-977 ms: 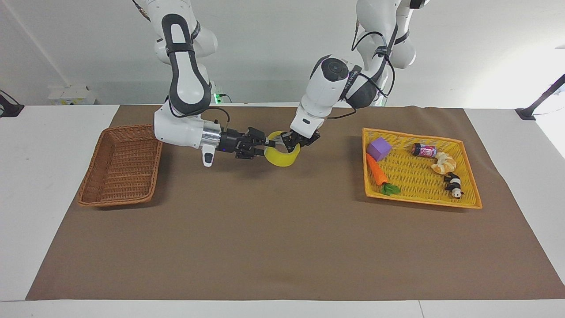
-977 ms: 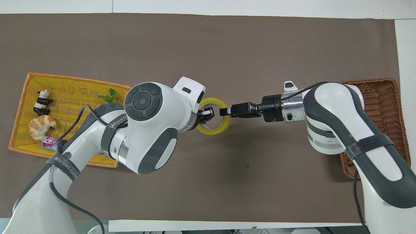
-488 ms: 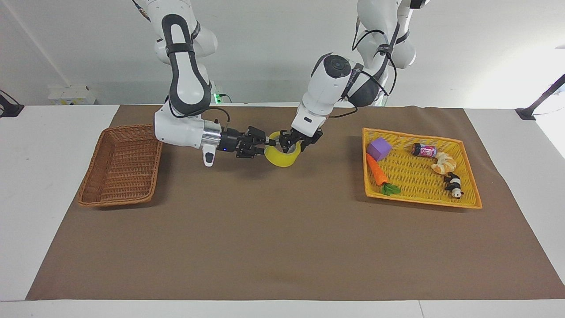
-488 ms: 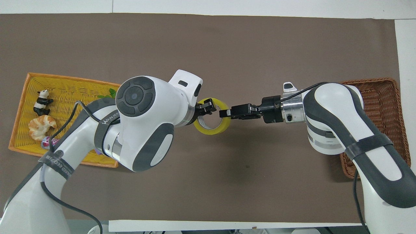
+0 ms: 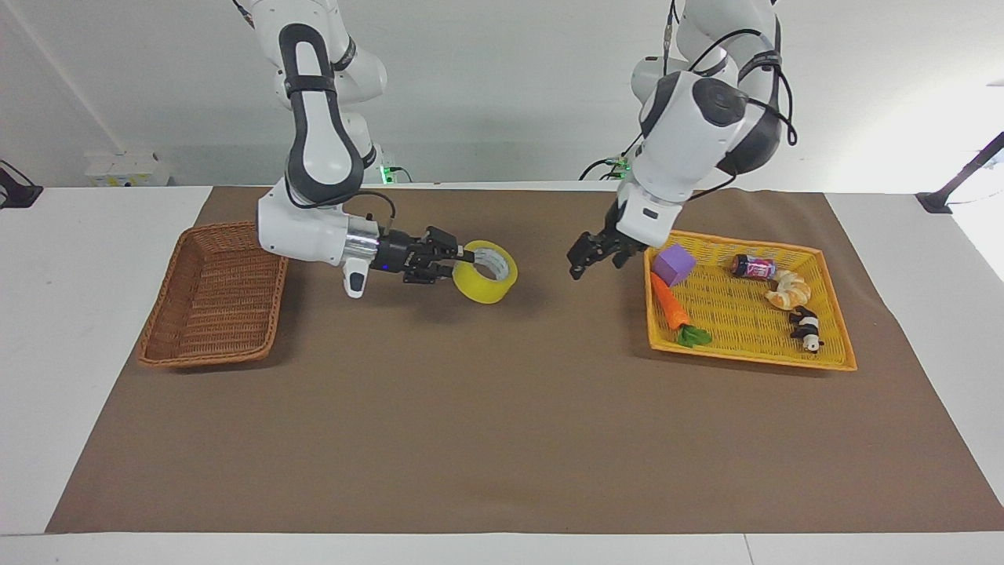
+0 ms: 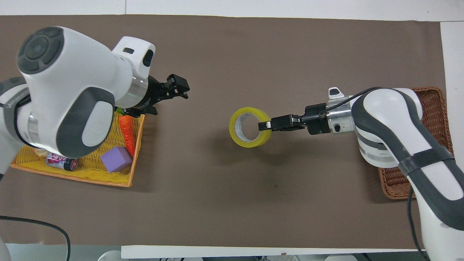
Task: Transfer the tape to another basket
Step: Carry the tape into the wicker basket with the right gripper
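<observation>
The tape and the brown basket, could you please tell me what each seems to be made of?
The tape: seemingly glossy, translucent yellow plastic film wound on a pale core, probably cardboard; printing shows inside the ring. The brown basket: woven wicker or rattan by its look, matte, with ribbed rows of weave and a braided rim; whether the fibre is natural or plastic cannot be told.

The only lettering that reads at all is grey print on a dark strap around the left robot arm's white link (image 6: pixel 14 99), partly hidden and seeming to begin "WANJEE", while the small purple-and-red labelled can (image 5: pixel 753 267) in the flat yellow woven basket (image 5: pixel 831 362) carries print too small to make out.
</observation>
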`<state>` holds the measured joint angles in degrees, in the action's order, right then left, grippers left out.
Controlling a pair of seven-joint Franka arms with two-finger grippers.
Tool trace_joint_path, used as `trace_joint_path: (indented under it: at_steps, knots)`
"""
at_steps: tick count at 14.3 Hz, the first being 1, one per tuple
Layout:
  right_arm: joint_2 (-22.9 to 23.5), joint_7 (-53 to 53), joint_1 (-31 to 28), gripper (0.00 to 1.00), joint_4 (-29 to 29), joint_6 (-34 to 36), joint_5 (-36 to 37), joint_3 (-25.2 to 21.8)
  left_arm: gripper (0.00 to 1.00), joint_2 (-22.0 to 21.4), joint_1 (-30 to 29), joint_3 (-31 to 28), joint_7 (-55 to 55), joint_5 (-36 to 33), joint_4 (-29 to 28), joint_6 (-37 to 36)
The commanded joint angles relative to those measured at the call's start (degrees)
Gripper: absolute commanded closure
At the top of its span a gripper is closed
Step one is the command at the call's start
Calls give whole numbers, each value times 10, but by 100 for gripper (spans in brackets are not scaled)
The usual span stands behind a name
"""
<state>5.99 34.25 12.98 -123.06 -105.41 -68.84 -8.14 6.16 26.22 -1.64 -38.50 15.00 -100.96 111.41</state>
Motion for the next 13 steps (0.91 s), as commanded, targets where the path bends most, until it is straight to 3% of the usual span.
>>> trace_joint_path:
  at_steps: [1, 5, 7, 10, 13]
  knots:
    - [-10, 18, -103, 100, 13, 90, 50, 1, 1, -3, -55, 5, 49, -1, -5, -13]
    - [11, 38, -262, 100, 90, 199, 186, 1, 1, -2, -144, 2, 139, -72, -11, -14]
    - [54, 44, -329, 100, 196, 279, 270, 1, 1, -3, -205, 2, 225, -73, -18, -15]
    - [157, 132, -414, 100, 337, 383, 330, 1, 0, -3, -293, 2, 355, -73, -18, -20]
    - [197, 225, -449, 100, 353, 378, 375, 1, 0, -3, -353, 2, 380, -73, -16, -14]
